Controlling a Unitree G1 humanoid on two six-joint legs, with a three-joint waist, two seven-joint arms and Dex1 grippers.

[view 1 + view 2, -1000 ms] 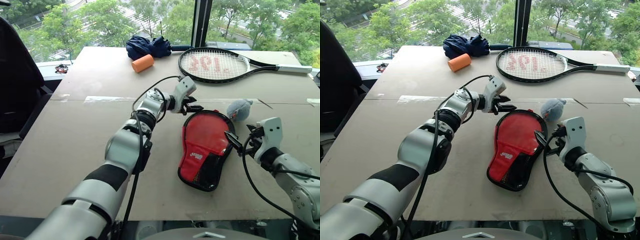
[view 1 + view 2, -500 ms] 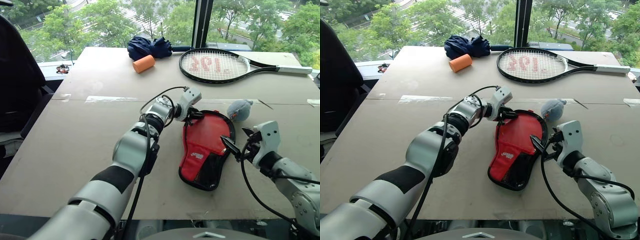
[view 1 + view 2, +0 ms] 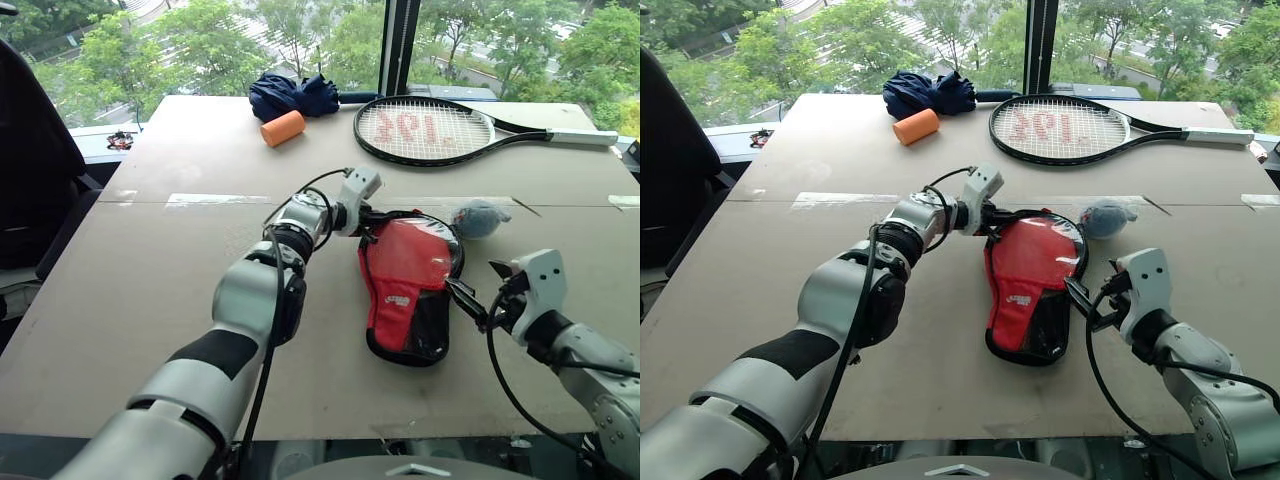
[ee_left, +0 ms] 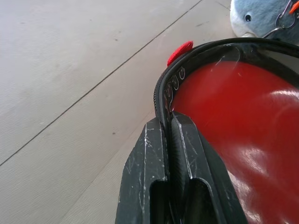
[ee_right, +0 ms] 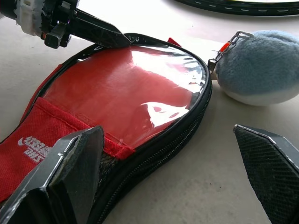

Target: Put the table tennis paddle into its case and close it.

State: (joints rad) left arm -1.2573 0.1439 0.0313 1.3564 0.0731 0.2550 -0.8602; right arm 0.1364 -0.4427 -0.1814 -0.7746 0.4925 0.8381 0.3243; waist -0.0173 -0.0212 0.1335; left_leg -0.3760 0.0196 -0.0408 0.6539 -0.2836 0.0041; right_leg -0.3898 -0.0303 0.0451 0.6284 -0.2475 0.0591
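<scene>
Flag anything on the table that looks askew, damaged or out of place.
Nothing looks damaged or spilled. The paddle-shaped black zip case with a red panel and clear window lies flat, a red face showing through the window. Its fuzzy grey-blue ball charm rests beside it. The left gripper pinches the case's rim with shut fingers.

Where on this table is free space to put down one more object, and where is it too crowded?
Free: the wide bare table left of the left arm, and the strip between the orange cylinder and the left gripper. Crowded: around the case, with the plush charm and right gripper close by; the tennis racket occupies the far edge.
</scene>
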